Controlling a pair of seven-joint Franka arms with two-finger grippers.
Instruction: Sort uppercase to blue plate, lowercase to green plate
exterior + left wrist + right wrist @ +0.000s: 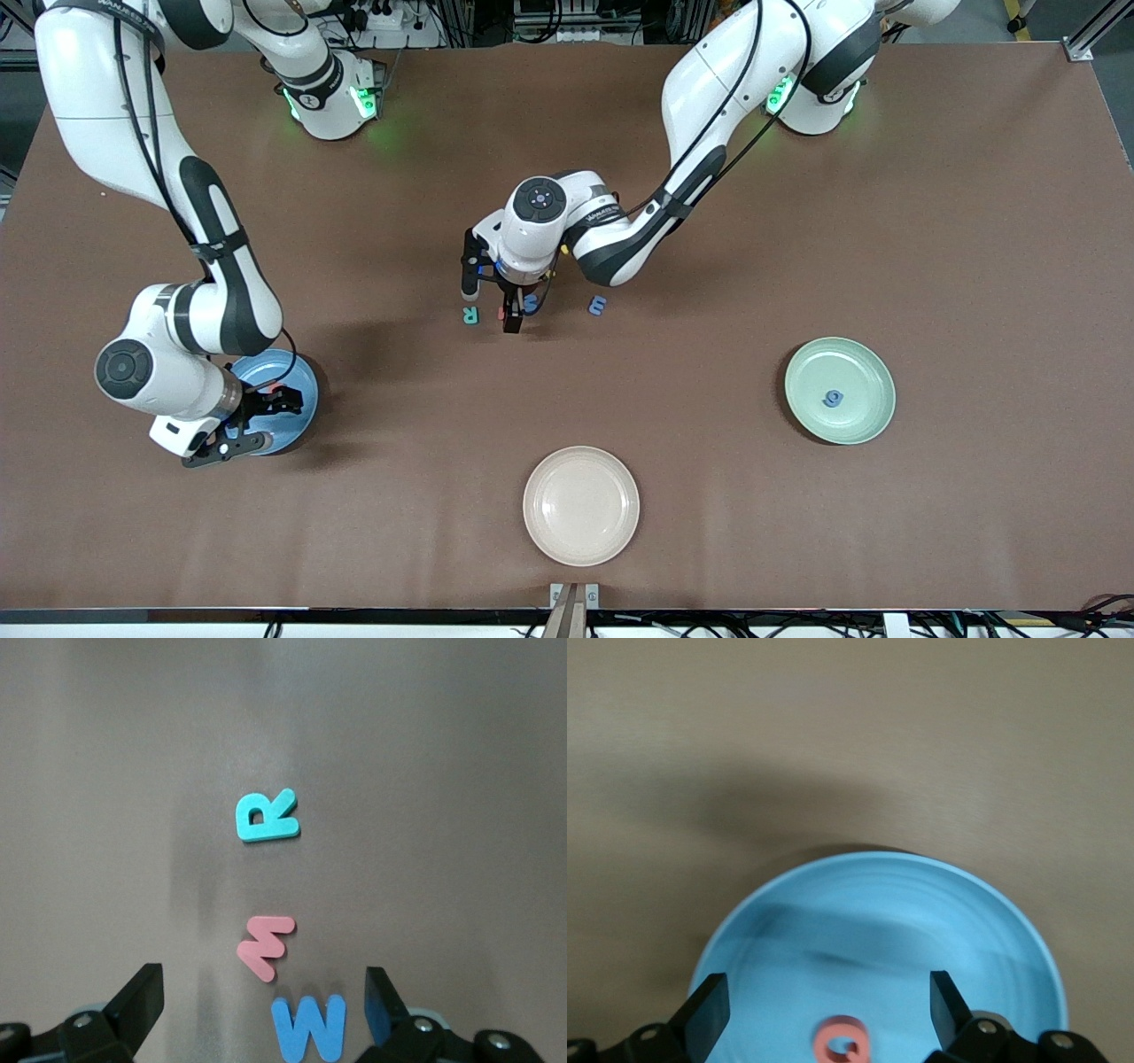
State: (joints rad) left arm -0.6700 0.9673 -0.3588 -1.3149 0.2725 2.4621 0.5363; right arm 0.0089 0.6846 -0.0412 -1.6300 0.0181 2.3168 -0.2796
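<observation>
two plates are taking the sorted letters: the blue plate [297,377] is lying under the wide-open right gripper [252,425], the green plate [840,391] is keeping the blue g [833,399]. only the right wrist view is showing the red Q [842,1040] between its fingers. the left gripper [492,306], also wide open and empty, is hanging over the blue M [308,1028], probably to pick it; the red m [264,944] and the teal R [266,817] are lying just ahead of it.

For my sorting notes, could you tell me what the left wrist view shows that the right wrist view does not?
Only the left wrist view shows the teal R, the red m and the blue M on the table, only the blue M between the open left fingers. Only the right wrist view shows the blue plate holding the red Q, under the open right gripper. Both show the brown table.
</observation>
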